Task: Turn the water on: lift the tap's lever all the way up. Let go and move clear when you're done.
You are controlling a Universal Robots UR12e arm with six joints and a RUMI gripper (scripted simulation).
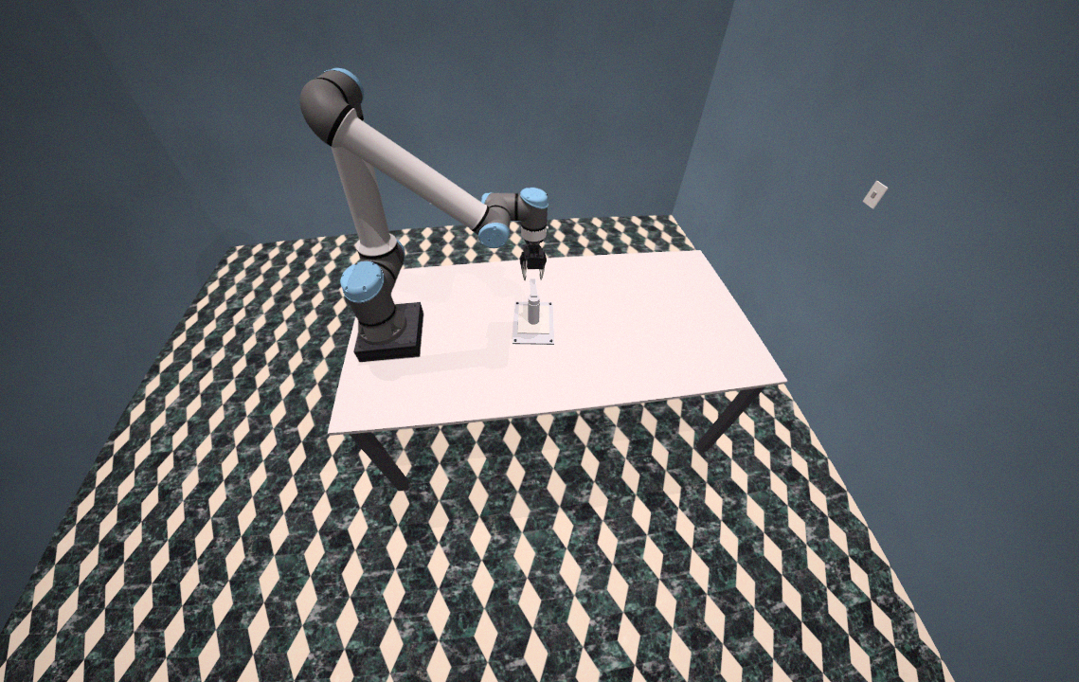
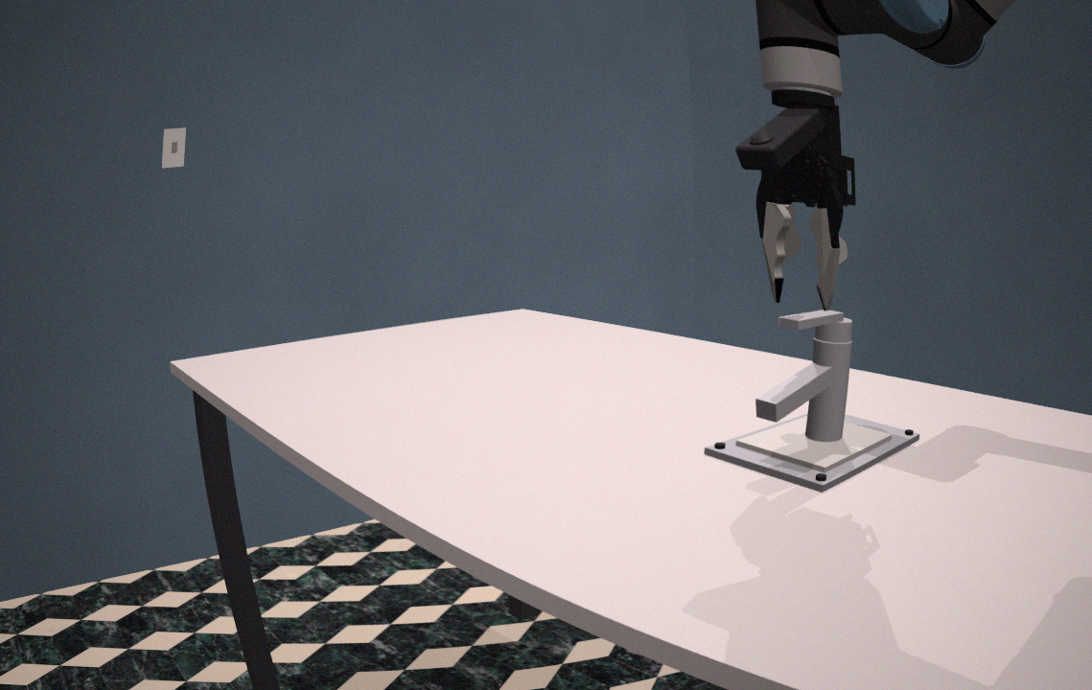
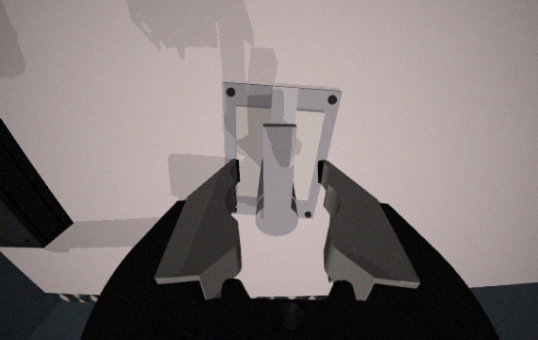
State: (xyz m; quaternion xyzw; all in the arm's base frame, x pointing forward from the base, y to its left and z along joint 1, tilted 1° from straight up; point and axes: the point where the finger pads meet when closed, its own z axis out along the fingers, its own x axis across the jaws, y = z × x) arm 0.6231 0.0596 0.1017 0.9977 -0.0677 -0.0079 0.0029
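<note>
tap (image 2: 828, 385) on table (image 2: 463, 402) | pincer (image 2: 802, 300) just above lever (image 2: 808, 320)

Dark blue-grey walls (image 1: 144, 211) are enclosing the room, meeting at a corner behind the table. A pale switch plate (image 1: 874, 194) is sitting on the right-hand wall. Green marbled and cream tiles are covering the floor (image 1: 475, 551) in a diamond pattern. A white-topped table (image 1: 653, 339) is standing on dark angled legs (image 2: 227, 532). Light is casting soft shadows across its top.
</note>
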